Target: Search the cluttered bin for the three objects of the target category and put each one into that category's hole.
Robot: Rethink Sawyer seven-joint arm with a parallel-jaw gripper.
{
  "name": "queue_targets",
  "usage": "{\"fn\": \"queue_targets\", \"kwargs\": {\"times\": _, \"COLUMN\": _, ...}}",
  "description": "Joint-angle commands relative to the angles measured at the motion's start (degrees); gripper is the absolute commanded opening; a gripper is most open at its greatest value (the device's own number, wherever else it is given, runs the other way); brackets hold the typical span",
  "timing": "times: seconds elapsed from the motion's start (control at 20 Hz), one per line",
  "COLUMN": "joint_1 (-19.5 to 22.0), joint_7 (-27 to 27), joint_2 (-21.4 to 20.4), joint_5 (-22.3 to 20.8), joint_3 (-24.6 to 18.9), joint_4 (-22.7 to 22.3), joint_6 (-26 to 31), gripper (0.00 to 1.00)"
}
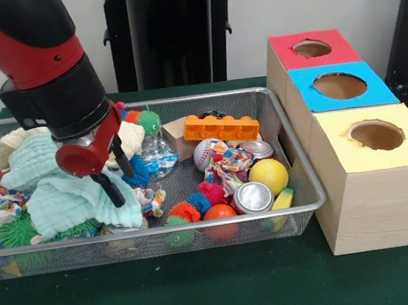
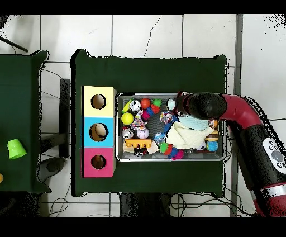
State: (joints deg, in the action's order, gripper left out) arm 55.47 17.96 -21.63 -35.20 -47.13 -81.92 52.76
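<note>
in the front view, the gripper (image 1: 115,173) is seen above the bin (image 1: 306,184), its fingers fully open over the pale green cloth (image 1: 67,191), holding nothing. the search step is judged in hand. in the overhead view, the cloth (image 2: 187,136) covers toys; lifting it aside is called for.

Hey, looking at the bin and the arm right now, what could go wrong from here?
1. The gripper hovers above the light green cloth; lifting the cloth could spill toys over the mesh bin rim.
2. The cloth covers much of the bin's left side, so target objects may stay hidden underneath.
3. The yellow ball, orange ball and silver can lie packed together, so grasping one may knock away its neighbours.
</note>
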Motion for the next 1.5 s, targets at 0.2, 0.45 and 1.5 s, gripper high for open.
{"fn": "queue_targets", "kwargs": {"times": 0.2, "joint_1": -1.0, "joint_7": -11.7, "joint_2": 12.3, "joint_5": -2.6, "joint_3": 2.1, "joint_4": 6.8, "joint_6": 1.7, "gripper": 1.00}}
{"fn": "queue_targets", "kwargs": {"times": 0.45, "joint_1": 0.1, "joint_7": -14.0, "joint_2": 16.5, "joint_5": -3.7, "joint_3": 1.4, "joint_4": 8.4, "joint_6": -1.3, "gripper": 1.00}}
{"fn": "queue_targets", "kwargs": {"times": 1.5, "joint_1": 1.8, "joint_7": -20.9, "joint_2": 23.2, "joint_5": -5.3, "joint_3": -0.7, "joint_4": 14.7, "joint_6": 1.5, "gripper": 1.00}}
